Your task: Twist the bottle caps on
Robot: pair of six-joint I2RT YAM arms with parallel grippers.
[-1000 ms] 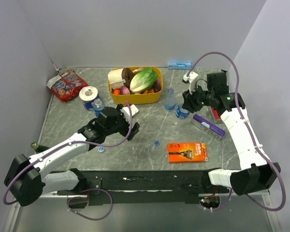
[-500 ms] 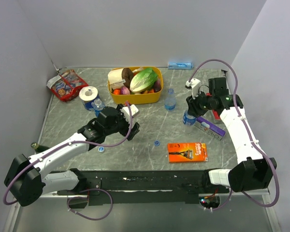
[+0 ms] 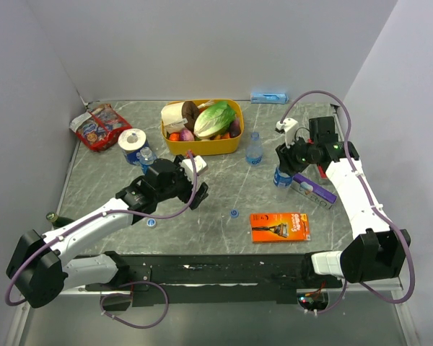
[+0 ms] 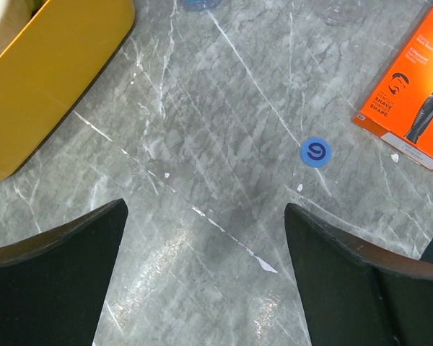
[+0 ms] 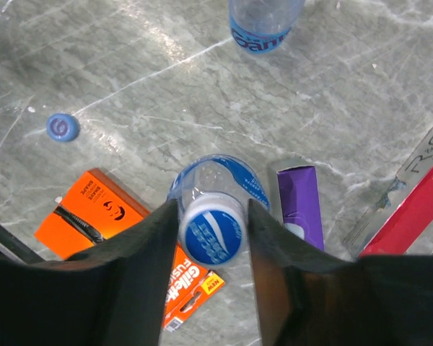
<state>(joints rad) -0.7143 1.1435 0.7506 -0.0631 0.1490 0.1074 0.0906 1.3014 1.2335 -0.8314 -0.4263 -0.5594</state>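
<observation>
right gripper (image 5: 211,216) sits straight above the upright water bottle (image 5: 239,180) beside the purple box (image 5: 300,205), fingers (image 5: 148,267) hugging its blue cap (image 5: 211,232), pinching or loose I honestly can't tell, while the left gripper (image 4: 206,238) hangs wide open, farther off.

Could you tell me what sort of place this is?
Probably a robot test cell: plain white panels wall a grey marble-patterned tabletop, with staged props like a yellow plastic food tub and an orange razor pack.
</observation>
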